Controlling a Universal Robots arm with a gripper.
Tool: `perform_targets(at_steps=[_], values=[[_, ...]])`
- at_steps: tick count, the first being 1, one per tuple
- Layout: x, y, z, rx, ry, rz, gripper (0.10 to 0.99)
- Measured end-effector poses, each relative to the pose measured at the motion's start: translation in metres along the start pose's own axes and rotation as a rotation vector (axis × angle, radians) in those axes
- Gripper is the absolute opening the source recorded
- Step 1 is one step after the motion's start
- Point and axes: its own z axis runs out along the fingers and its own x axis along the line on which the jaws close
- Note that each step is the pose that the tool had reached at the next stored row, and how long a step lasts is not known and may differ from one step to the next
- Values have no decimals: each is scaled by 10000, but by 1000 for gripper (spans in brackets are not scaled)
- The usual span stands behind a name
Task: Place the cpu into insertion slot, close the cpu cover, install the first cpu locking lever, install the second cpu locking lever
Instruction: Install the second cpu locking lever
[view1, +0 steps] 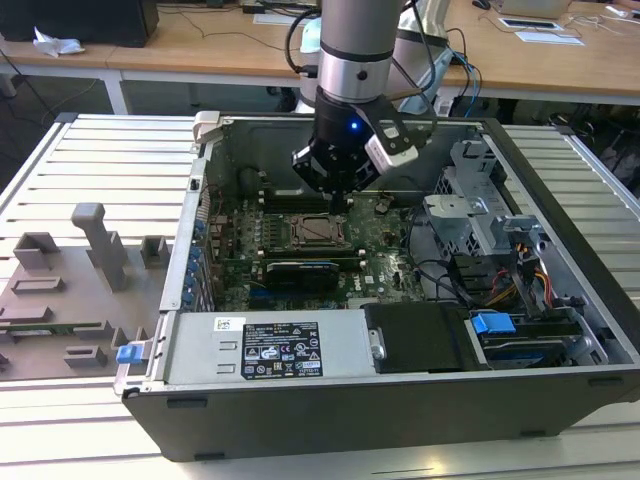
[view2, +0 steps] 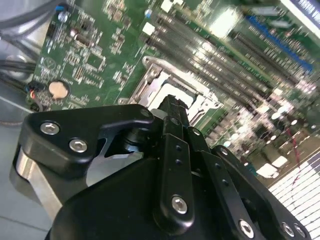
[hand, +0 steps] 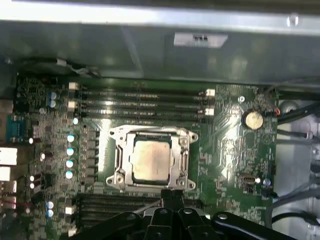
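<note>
**CPU seated under its cover, gripper poised above**

The cpu, a pale beige-grey square, sits mid-frame in the socket, framed by the silvery cpu cover lying flat over it. No writing is legible. The gripper, fingers pressed together and empty, hangs at lower centre, just beside the socket's edge.

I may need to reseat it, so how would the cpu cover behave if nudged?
The cpu cover is a thin silvery frame lying flat around the cpu, so it is probably light and could bend under a hard push. It likely would not roll or tip. Its bare metal may be slippery for the tool.
</note>
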Motion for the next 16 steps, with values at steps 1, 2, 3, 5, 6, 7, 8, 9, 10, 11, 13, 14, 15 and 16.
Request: perform_targets(at_steps=[1,2,3,5,6,7,8,9,10,11,13,14,15,16], values=[[2,-29,0,-32,-1,-1,106],[5,-51,0,-113,-5,-2,106],[11,-79,2,-383,-19,-1,106],[25,-120,1,-1090,-53,0,106],[39,-168,3,-1605,-78,0,106],[72,-231,31,-1679,-83,2,106],[97,-253,47,-1680,-82,0,106],[123,-281,71,-1681,-83,0,106],[137,-306,93,-1681,-82,-1,106],[147,-326,113,-1682,-82,0,106],[169,-410,170,-1696,-83,0,106],[181,-430,186,-1701,-84,2,106],[193,-441,199,-1705,-84,2,106],[210,-450,217,-1713,-84,1,106]])
